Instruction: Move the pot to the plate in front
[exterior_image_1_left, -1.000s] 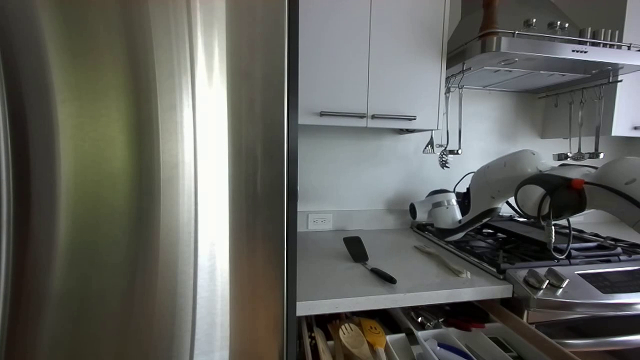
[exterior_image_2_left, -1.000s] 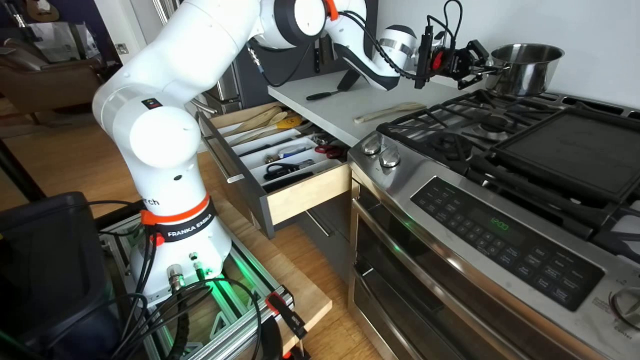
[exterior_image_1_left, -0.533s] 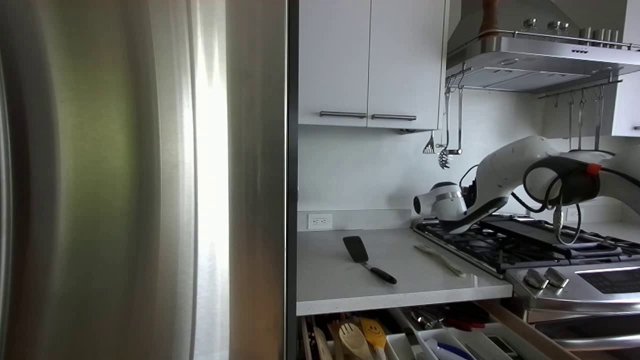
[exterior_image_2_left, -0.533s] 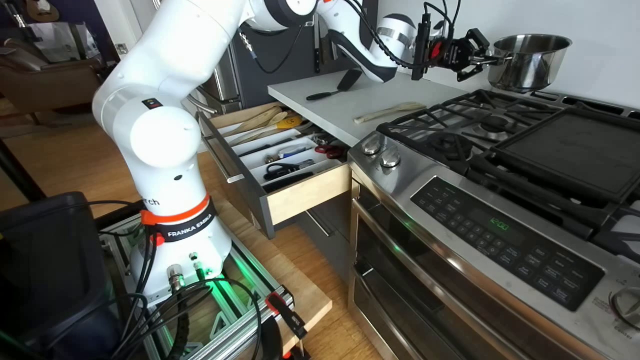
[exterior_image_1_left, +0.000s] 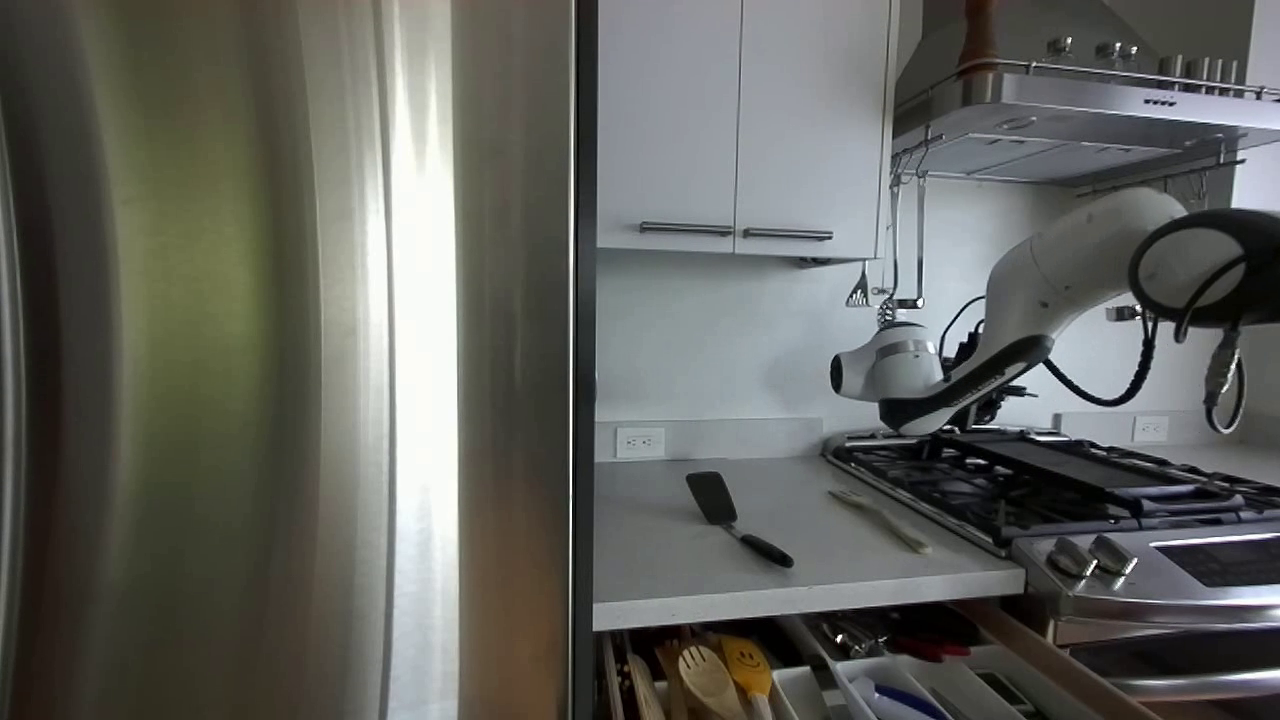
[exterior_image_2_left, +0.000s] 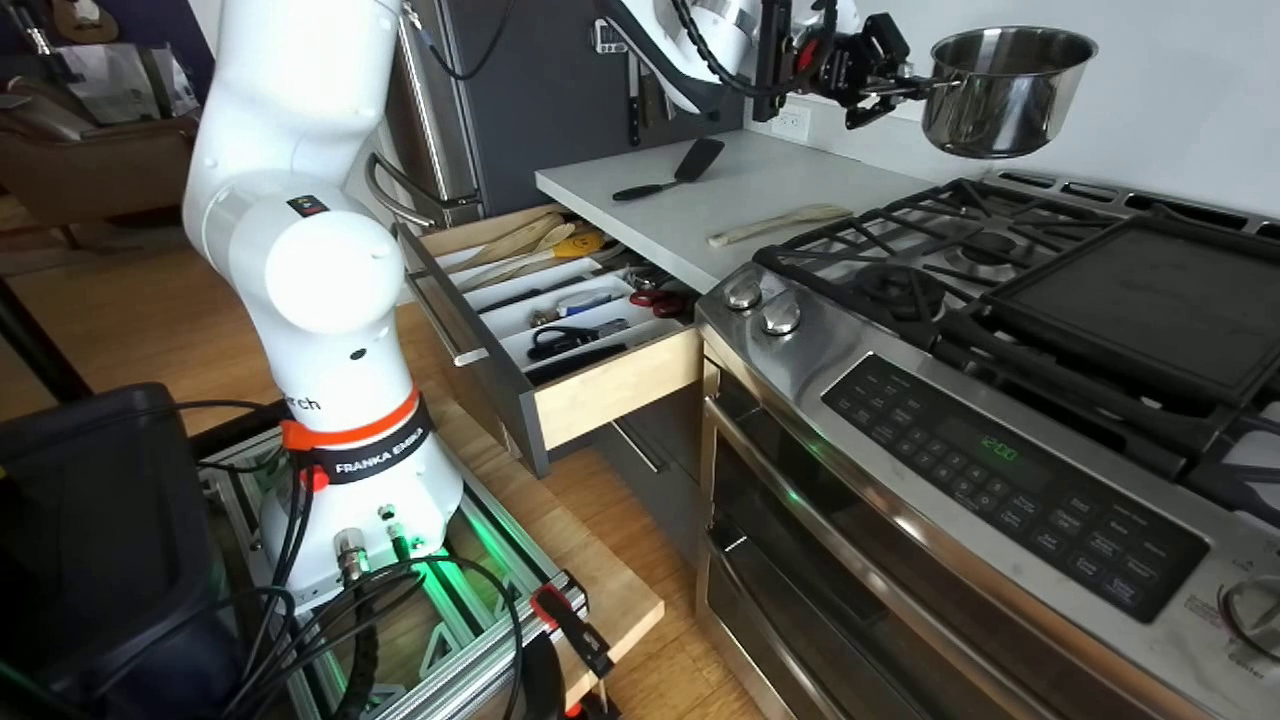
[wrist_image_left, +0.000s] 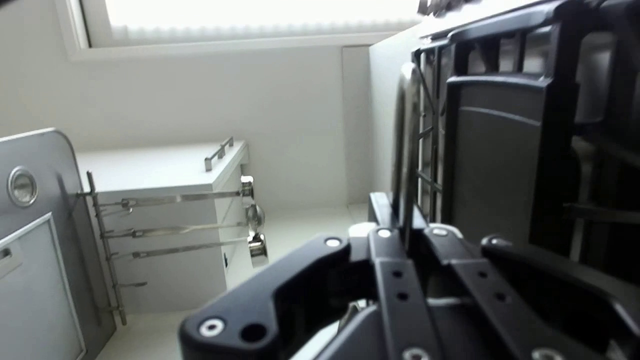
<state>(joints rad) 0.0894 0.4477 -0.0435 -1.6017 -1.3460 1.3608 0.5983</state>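
Note:
The pot (exterior_image_2_left: 1003, 100) is a shiny steel pot, held upright in the air above the back left of the cooktop. My gripper (exterior_image_2_left: 908, 88) is shut on its handle, at the pot's left in that exterior view. In the wrist view the gripper (wrist_image_left: 402, 215) has its fingers close around the steel handle loop (wrist_image_left: 407, 125); the pot's body cannot be made out there. In an exterior view the gripper (exterior_image_1_left: 1000, 400) is mostly behind the arm and the pot is hidden. The front left burner (exterior_image_2_left: 897, 290) lies under a black grate with nothing on it.
A flat black griddle (exterior_image_2_left: 1150, 300) covers the cooktop's middle. A wooden utensil (exterior_image_2_left: 780, 224) and a black spatula (exterior_image_2_left: 680, 170) lie on the counter. The utensil drawer (exterior_image_2_left: 620, 385) stands open. Ladles (wrist_image_left: 255, 220) hang under the range hood (exterior_image_1_left: 1090, 130).
The pot was at the grate's level at the back left a second ago. It has risen clear of the grate with my gripper and shifted left in that view. The arm has risen.

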